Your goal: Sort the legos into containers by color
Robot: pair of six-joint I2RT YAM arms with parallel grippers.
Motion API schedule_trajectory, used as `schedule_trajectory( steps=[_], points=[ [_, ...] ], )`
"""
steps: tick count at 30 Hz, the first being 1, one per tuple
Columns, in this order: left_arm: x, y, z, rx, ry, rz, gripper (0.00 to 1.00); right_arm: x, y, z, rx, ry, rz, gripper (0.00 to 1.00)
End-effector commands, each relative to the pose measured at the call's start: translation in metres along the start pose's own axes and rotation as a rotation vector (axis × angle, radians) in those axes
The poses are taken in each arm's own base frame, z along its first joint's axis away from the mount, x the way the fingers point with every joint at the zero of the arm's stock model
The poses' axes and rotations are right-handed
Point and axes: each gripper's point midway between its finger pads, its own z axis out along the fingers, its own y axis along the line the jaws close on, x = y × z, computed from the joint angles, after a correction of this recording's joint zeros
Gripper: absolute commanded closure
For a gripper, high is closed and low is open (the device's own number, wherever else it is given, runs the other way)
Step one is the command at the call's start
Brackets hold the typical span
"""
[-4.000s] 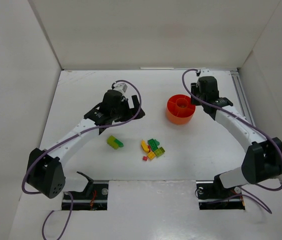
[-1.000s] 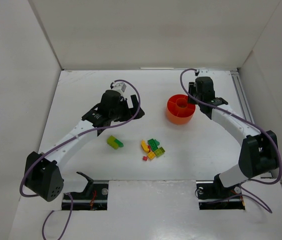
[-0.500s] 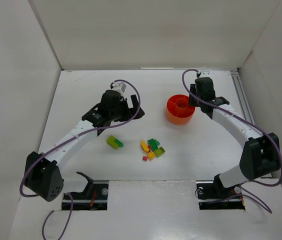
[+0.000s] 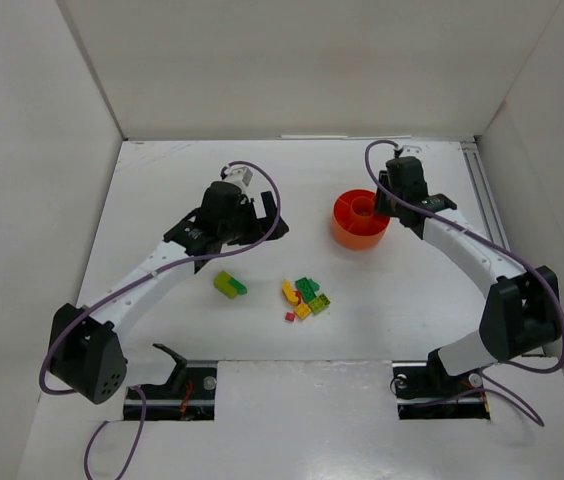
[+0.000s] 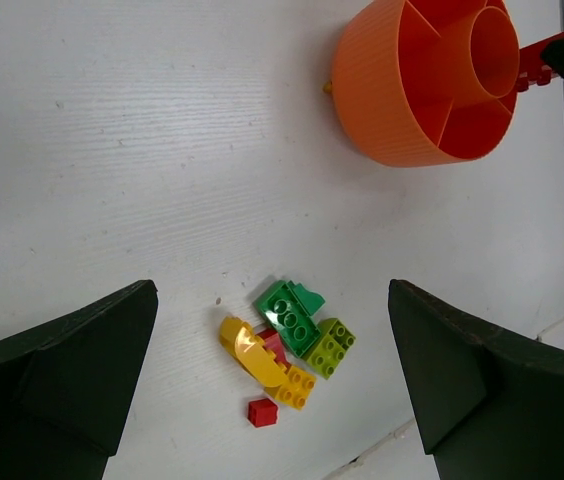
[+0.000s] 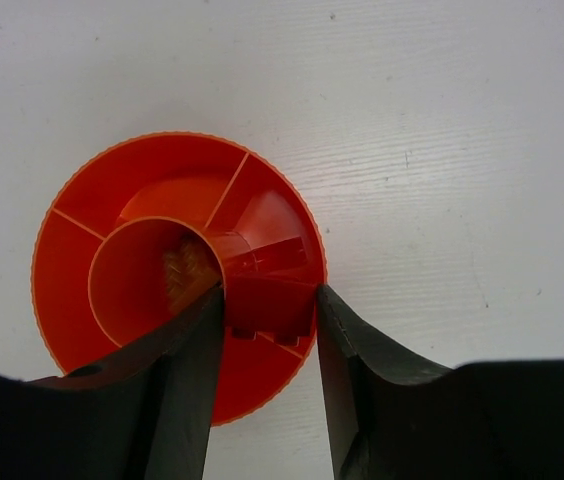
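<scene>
The right gripper (image 6: 268,292) has edged in over the dish (image 6: 72,200) these last seconds. It now pinches a red brick (image 6: 262,312) above a compartment beside the cup (image 6: 127,275), so we judge the drop is next. The cup holds something brownish (too blurred to name), and the compartment under the held brick already has red bricks in it. The left gripper (image 5: 272,285) hangs spread wide over the pile (image 4: 305,297), which has not moved. Two greenish bricks (image 4: 228,285) lie apart to its left.

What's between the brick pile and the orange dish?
Nothing, just bare table between brick pile and dish; the left wrist view shows it whole. The right gripper holds a red brick over the dish, outside that gap.
</scene>
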Motion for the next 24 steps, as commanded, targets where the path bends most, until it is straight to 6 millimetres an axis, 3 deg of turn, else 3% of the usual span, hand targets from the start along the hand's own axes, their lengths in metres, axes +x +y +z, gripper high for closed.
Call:
schedule_trajectory(
  steps=[1,6,9,12,15,19,20,21,23,24],
  points=[
    [-0.009,-0.009,-0.013,0.036,-0.045,0.021,0.00,-0.020,0.014,-0.004,-0.033,-0.057,0.032,0.53],
    [-0.008,-0.008,-0.014,0.036,-0.045,0.021,0.00,-0.021,0.012,-0.007,-0.024,-0.060,0.023,0.38],
    [-0.004,-0.007,-0.015,0.042,-0.038,0.021,0.00,-0.027,0.011,-0.013,-0.031,-0.078,0.029,0.37],
    [0.002,-0.005,-0.017,0.044,-0.022,0.020,0.00,-0.034,0.017,-0.025,-0.055,-0.108,-0.011,0.37],
    [0.016,-0.001,-0.017,0.047,0.017,0.017,0.00,-0.037,0.025,-0.045,-0.088,-0.143,-0.084,0.30],
    [0.039,0.009,-0.014,0.033,0.068,0.006,0.00,-0.022,0.039,-0.071,-0.148,-0.173,-0.180,0.17],
    [0.055,0.009,-0.013,0.032,0.107,0.018,0.00,-0.016,0.048,-0.078,-0.190,-0.180,-0.207,0.01],
    [0.062,0.011,-0.013,0.016,0.121,0.010,0.00,0.001,0.051,-0.079,-0.220,-0.162,-0.236,0.00],
    [0.074,0.015,-0.016,0.008,0.143,-0.003,0.00,0.011,0.069,-0.096,-0.337,-0.192,-0.276,0.00],
    [0.077,0.017,-0.017,0.004,0.146,-0.024,0.00,0.033,0.083,-0.102,-0.395,-0.170,-0.331,0.00]
  ],
)
